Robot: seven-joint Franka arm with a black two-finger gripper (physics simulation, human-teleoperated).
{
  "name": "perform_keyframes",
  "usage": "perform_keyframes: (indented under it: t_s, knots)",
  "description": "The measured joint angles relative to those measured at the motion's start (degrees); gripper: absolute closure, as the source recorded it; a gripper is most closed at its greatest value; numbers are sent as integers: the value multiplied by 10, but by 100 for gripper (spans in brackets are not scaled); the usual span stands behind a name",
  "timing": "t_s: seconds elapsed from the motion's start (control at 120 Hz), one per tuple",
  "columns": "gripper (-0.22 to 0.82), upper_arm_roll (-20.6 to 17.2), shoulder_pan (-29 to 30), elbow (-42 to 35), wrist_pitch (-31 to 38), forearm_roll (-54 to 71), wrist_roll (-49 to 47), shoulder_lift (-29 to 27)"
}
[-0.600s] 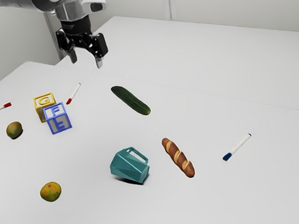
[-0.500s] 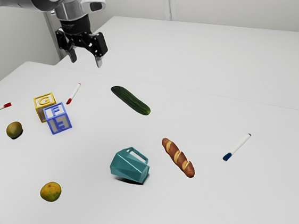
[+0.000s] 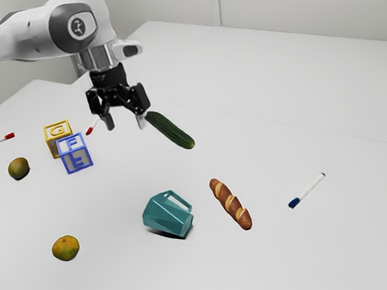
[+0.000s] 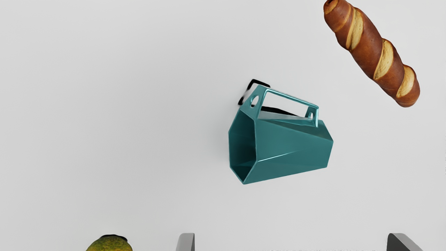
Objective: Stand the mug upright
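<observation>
Mug (image 3: 165,215) lies sideways on a white table (image 3: 276,278), seemingly before a pale wall (image 3: 318,13).

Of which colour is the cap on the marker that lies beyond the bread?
The cap is dark blue; the exterior view shows it best.

Yellow-green fruit (image 4: 109,245) cut off by the wrist view's edge, red-capped marker (image 3: 90,131) partly behind the tool (image 3: 125,124).

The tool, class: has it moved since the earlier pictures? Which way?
Yes: the tool has moved down and to the exterior view's right, toward the cucumber.
</observation>
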Motion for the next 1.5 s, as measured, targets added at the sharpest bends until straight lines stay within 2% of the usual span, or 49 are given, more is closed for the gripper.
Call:
perform_keyframes:
  t_s: [0.267, 0.508, 0.708, 0.95, 1.175, 1.292, 1.5]
  knots:
    - [0, -1, 38, -123, 98, -106, 113, -1]
    - [0, -1, 30, -196, 162, -204, 227, 11]
    - [0, -2, 18, -213, 171, -231, 303, 47]
    - [0, -3, 54, -217, 164, -265, 404, 74]
    - [0, -5, 43, -223, 158, -324, 469, 88]
    - [9, -5, 46, -228, 151, -339, 494, 91]
    - [42, -6, 46, -229, 139, -351, 528, 98]
